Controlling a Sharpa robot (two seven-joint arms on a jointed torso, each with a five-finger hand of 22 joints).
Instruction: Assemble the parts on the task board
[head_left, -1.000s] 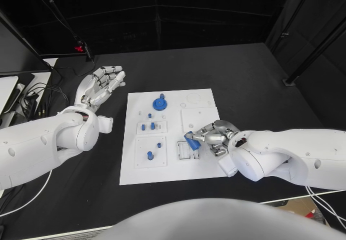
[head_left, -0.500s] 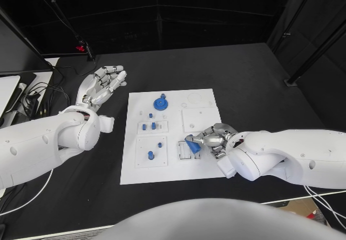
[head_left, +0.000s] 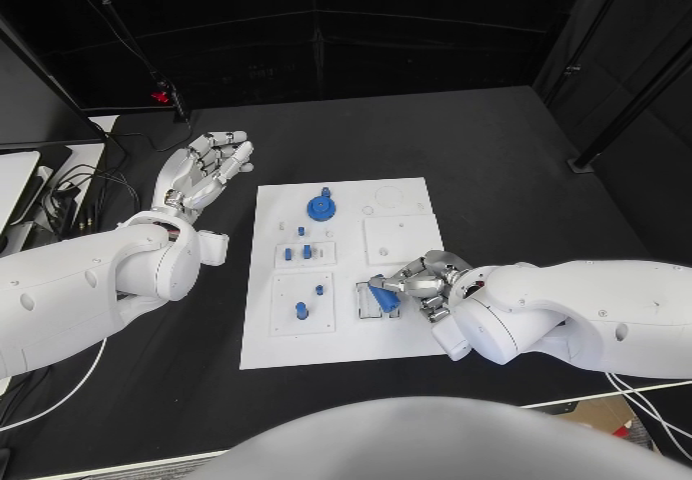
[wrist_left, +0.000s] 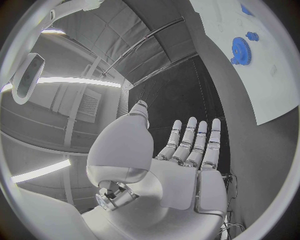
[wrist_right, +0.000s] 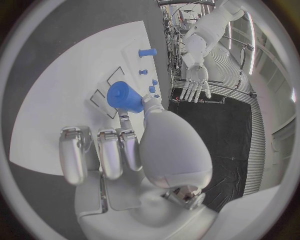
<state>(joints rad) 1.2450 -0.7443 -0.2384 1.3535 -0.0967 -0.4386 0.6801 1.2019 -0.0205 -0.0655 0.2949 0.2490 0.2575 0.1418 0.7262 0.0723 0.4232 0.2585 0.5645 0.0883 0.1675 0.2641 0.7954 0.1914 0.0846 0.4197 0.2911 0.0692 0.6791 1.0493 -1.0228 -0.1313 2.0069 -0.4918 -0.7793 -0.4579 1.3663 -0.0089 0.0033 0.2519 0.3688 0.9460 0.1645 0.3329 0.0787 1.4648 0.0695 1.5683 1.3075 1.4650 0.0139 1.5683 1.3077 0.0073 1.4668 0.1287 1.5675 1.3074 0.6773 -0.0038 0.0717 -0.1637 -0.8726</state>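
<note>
Head view: the right hand pinches a blue cylinder-shaped part over the task board on the black surface; the left hand hovers flat, fingers spread, beside it.

Left wrist view: a blue gear lies on the board.

Right wrist view: fingers curl beside the part.

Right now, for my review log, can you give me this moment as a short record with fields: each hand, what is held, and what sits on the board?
left hand: open, fingers spread, over the black table beside the board's far left corner
right hand: fingers grip a blue part over the board's near right area
task board: white plate, mid-table
blue gear: on the board's far end
small blue pieces: standing in the board's left-side plates
</note>
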